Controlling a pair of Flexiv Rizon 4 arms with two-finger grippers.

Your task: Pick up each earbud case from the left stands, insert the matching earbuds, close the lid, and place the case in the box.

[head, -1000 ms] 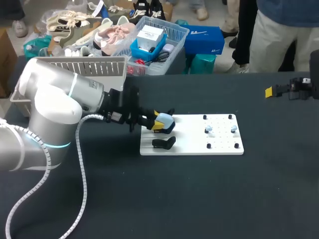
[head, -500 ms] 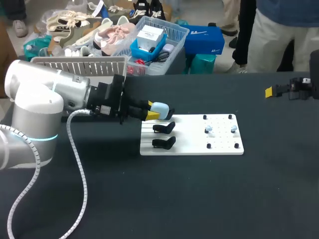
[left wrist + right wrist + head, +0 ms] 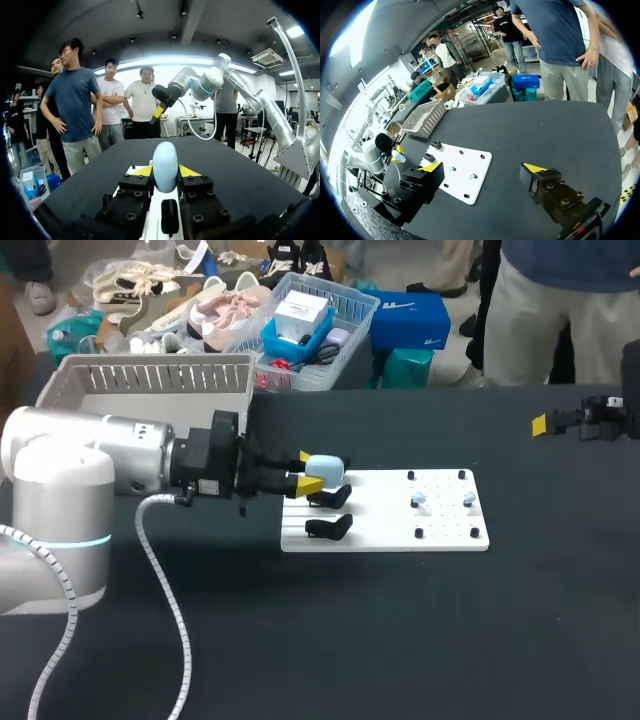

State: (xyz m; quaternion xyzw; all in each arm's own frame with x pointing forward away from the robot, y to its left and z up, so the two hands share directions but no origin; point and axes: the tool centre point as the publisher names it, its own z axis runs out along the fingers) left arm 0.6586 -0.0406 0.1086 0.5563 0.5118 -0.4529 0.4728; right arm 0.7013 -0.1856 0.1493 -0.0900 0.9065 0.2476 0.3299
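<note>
- Clamped from both sides between the yellow tips of the left gripper [image 3: 311, 471]: the pale blue earbud case [image 3: 165, 170], its lid apparently down.
- Held clear of the white board [image 3: 385, 538], just above the middle black stand, which is bare. Nothing pale on the front stand [image 3: 329, 528] either.
- Step in hand, by the look of it: pick-up finished, carry towards the earbuds [image 3: 420, 502] barely begun.
- Next, probably: take the case across the board to the two pale earbuds among the pegs at its far end, and get the lid up first.
- Likely a job for both arms, with the case kept level and the grip not slackened while the lid is worked.
- Right gripper [image 3: 483, 169] spread wide, holding nothing, parked well apart near the right edge of the desk [image 3: 400, 640].
- Slatted box [image 3: 160, 375] behind the left arm, wanted only for the last step.
- Against a second ago: case raised off the middle stand and drawn back a little towards the left arm's side, uncovering that stand.
- Left arm's elbow sunk lower and farther left; board, earbuds and right gripper unmoved.
</note>
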